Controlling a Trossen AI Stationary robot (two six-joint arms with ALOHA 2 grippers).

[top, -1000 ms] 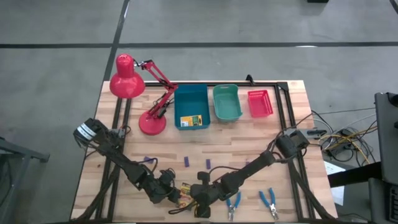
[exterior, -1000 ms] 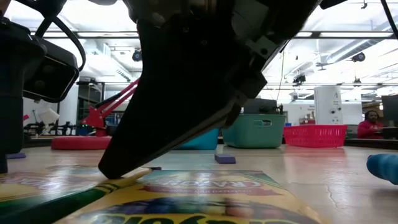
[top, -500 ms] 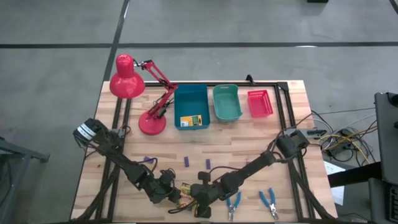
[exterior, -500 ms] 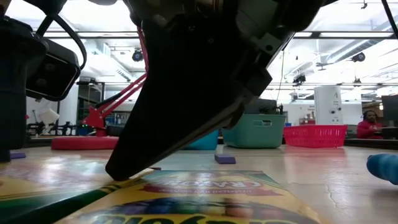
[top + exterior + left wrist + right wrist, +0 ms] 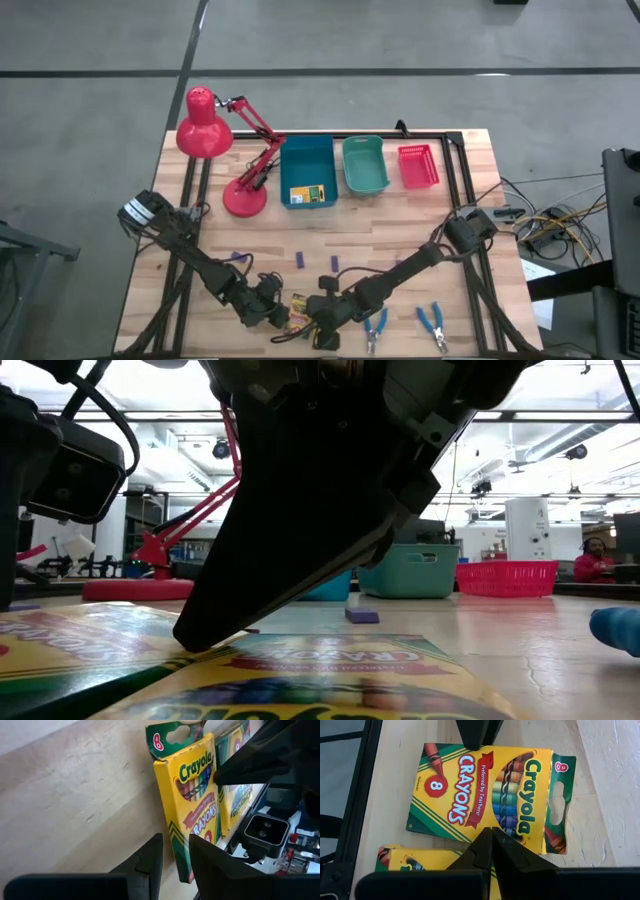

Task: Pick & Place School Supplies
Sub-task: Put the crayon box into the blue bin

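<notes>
Yellow crayon box [image 5: 485,795] flat at table's [image 5: 460,200] near edge | right gripper [image 5: 491,836] over it, fingers pressed together, likely nudging | left gripper [image 5: 175,852] beside, narrow gap, holding nothing | another box [image 5: 415,860] alongside

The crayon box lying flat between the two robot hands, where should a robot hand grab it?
Probably across its two long edges, coming straight down from above. The crayon box lies flat, face up on the table, so only those thin sides offer opposing surfaces. Grip near the middle, below the green hang tab, which looks too thin. The right gripper, fingers together, hovers there and would need to open first.
</notes>
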